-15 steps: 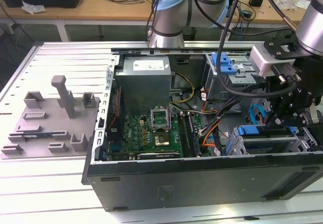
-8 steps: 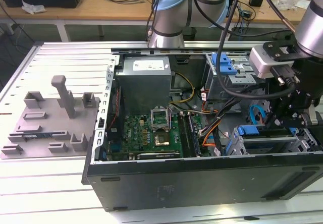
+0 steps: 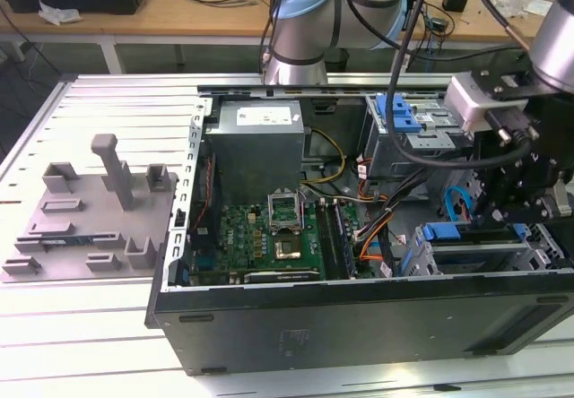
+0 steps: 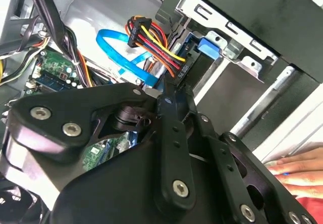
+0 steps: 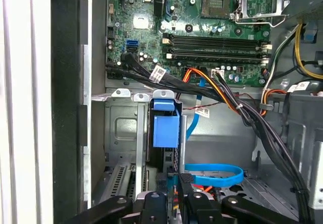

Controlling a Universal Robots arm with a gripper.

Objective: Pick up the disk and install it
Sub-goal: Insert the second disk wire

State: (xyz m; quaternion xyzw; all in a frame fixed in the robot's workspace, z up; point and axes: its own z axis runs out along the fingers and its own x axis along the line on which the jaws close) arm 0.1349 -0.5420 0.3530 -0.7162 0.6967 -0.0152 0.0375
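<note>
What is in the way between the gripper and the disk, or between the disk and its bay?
Nothing visible. In the first wrist view the gripper lines up with the disk, whose blue bracket sits in the grey metal cage. A looped blue cable lies close beside the gripper, off that line.

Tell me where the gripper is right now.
In the exterior view the gripper is at that view's right, down inside the open computer case, just above the drive bay and beside the looped blue cable.
</note>
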